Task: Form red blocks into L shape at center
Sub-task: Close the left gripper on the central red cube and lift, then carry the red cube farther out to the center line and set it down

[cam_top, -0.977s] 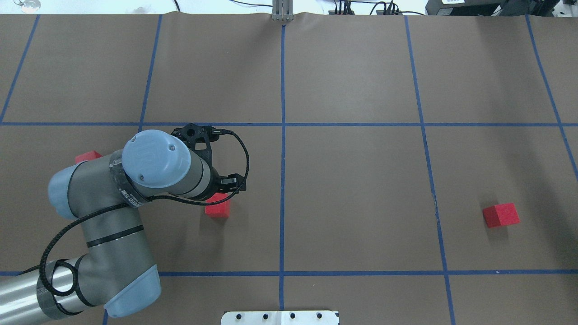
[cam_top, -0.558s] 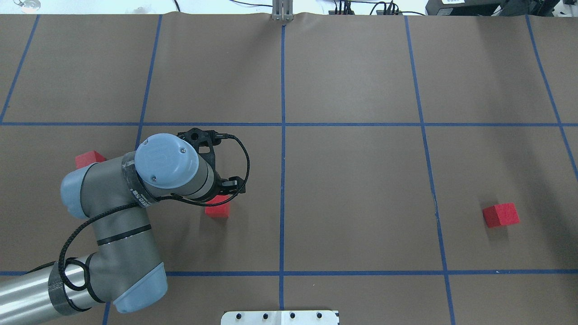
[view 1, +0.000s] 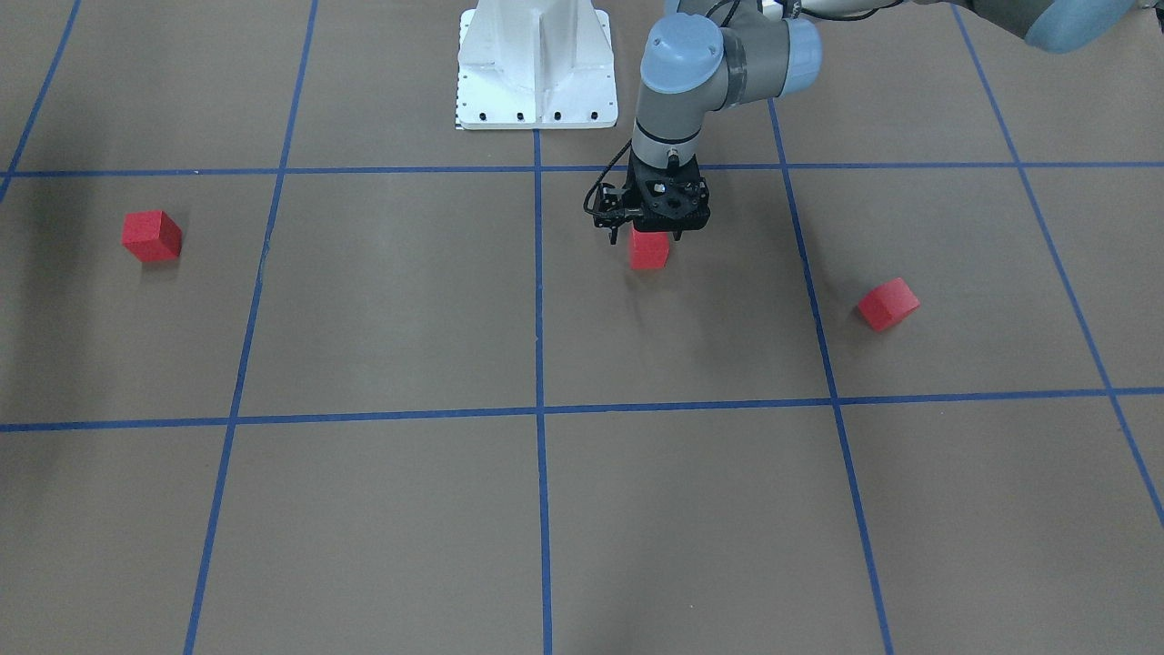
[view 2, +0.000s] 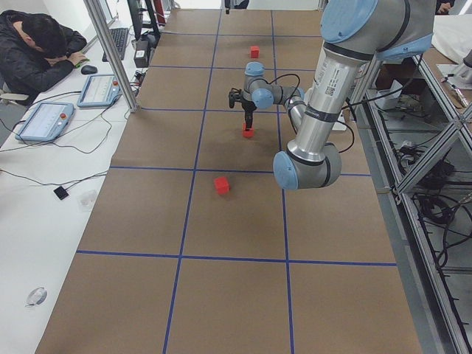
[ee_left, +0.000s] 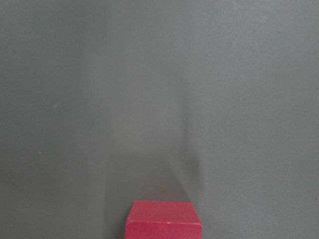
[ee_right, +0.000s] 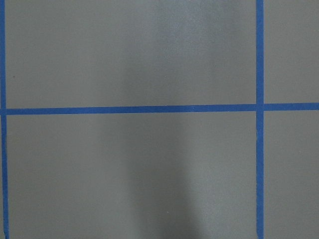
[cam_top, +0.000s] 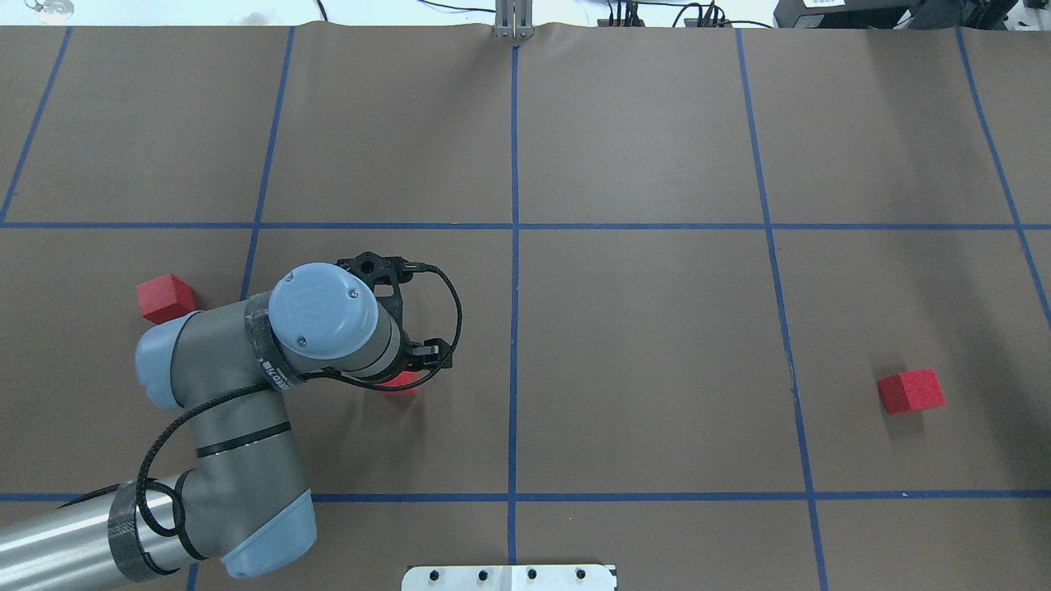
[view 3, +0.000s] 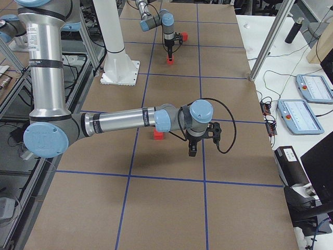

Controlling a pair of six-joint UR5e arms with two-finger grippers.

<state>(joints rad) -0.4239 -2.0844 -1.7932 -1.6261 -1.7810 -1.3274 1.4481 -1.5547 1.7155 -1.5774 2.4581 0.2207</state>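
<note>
Bench point(cam_top: 657, 345): left block point(cam_top: 167, 298) at far left; middle block point(view 1: 649, 255) right of it, directly under left gripper point(view 1: 650, 238); right block point(cam_top: 911, 391) far right. Center point(cam_top: 515, 226) farther from the robot than all three, nearest middle block.

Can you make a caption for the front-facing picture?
Left tool poised over the middle red block, with the other red blocks lying far apart.

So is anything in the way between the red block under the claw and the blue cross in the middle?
No, nothing I can see. The left gripper sits right over that red block, and only bare brown floor lies between it and the blue crossing. The other two red blocks are far off to the sides.
</note>
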